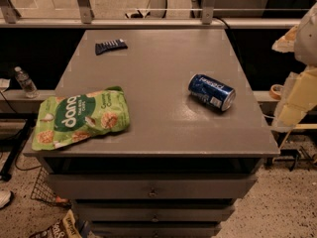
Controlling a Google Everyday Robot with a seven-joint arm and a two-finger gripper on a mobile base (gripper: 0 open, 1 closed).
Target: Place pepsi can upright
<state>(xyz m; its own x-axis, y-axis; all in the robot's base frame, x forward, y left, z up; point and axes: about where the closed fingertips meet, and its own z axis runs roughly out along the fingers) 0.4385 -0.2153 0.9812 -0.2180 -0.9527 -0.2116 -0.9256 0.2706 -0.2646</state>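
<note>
One pepsi can (212,91) lies on side, right half of grey drawer cabinet (163,58) top, near right edge, bare surface all round. One green snack bag (81,118) overhangs front-left corner. One dark blue wrapper (111,46) near back edge. One water bottle (25,82) on ledge beyond left edge. Gripper (299,98) hangs off right edge, well apart from can; open and empty.

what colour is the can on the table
Pepsi can: dark blue, white lettering, in the camera view; gripper at far right, off the table.

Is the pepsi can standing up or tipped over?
Tipped: the pepsi can lies on its side on the table. The gripper is at the right edge.
</note>
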